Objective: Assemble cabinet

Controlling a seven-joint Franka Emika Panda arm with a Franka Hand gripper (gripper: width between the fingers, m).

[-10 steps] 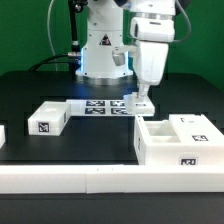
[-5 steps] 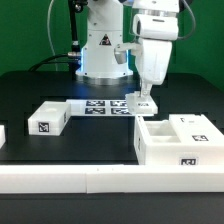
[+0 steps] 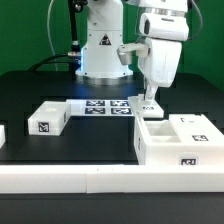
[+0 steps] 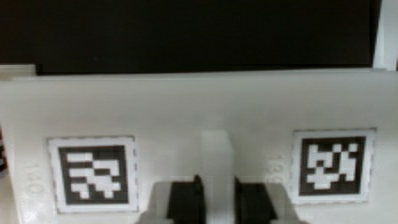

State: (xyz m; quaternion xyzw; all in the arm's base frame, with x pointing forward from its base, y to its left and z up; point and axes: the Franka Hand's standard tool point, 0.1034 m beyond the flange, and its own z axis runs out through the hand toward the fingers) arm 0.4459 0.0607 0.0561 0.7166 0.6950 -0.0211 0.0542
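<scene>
Wrist view was pretty soft. The two tags (image 4: 93, 172) on the white panel (image 4: 196, 105) right in front of the gripper (image 4: 217, 205) were soft, but I could make out both patterns. The fingers (image 4: 178, 205) had actually pinched that panel. In the exterior view, the little white piece (image 3: 148, 104) at the gripper's (image 3: 150, 100) tips was too small to make out. The cabinet (image 3: 160, 148), just below the gripper, ran off the exterior view's right edge. Well away from the gripper, a white scrap (image 3: 2, 135) was cut by the exterior view's left edge, and I couldn't tell what it was.
</scene>
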